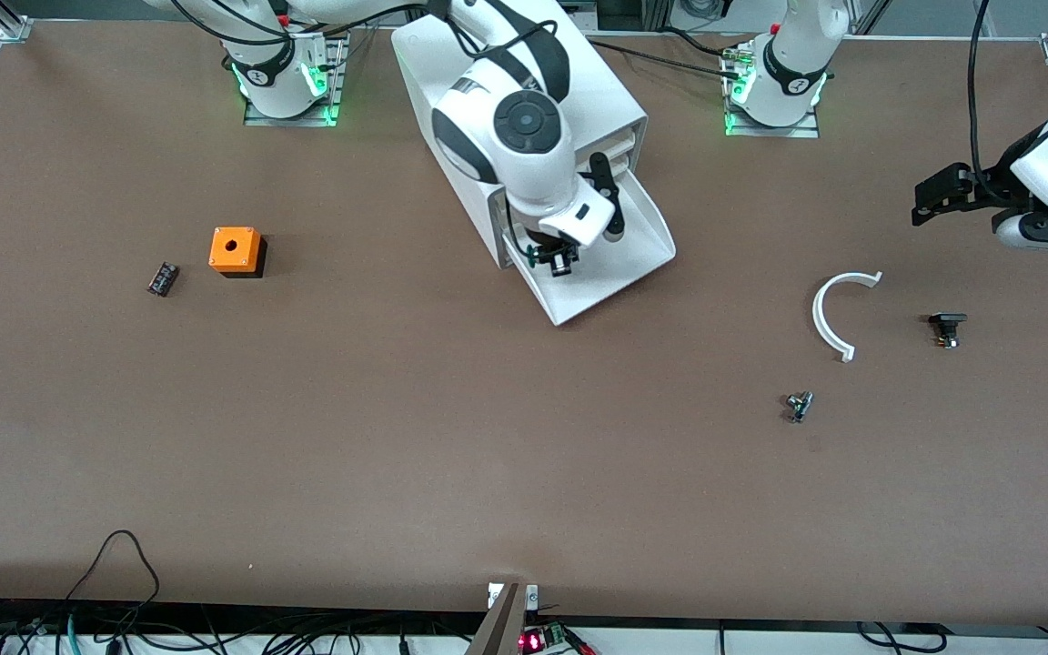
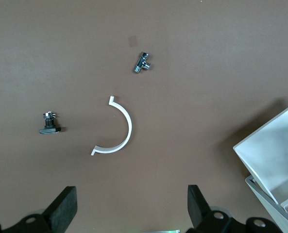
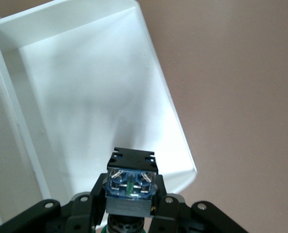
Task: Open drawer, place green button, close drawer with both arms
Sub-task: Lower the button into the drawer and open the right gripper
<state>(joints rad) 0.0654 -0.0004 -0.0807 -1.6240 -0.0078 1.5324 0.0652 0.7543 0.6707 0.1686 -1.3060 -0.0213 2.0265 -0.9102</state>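
The lowest drawer (image 1: pixel 622 259) of the white cabinet (image 1: pixel 610 95) is pulled out and its tray is bare. My right gripper (image 1: pixel 559 261) is over the open drawer, shut on the button (image 1: pixel 553 257). In the right wrist view the button (image 3: pixel 132 184) shows its dark blue-black body between the fingers (image 3: pixel 96 194), above the drawer's white floor (image 3: pixel 85 87); some green shows on it. My left gripper (image 1: pixel 933 196) is open and empty in the air over the table at the left arm's end, fingers (image 2: pixel 63 206) wide apart.
A white curved piece (image 1: pixel 838 314), a black-capped part (image 1: pixel 946 327) and a small metal part (image 1: pixel 799 406) lie toward the left arm's end. An orange cube (image 1: pixel 235 250) and a small black part (image 1: pixel 162 277) lie toward the right arm's end.
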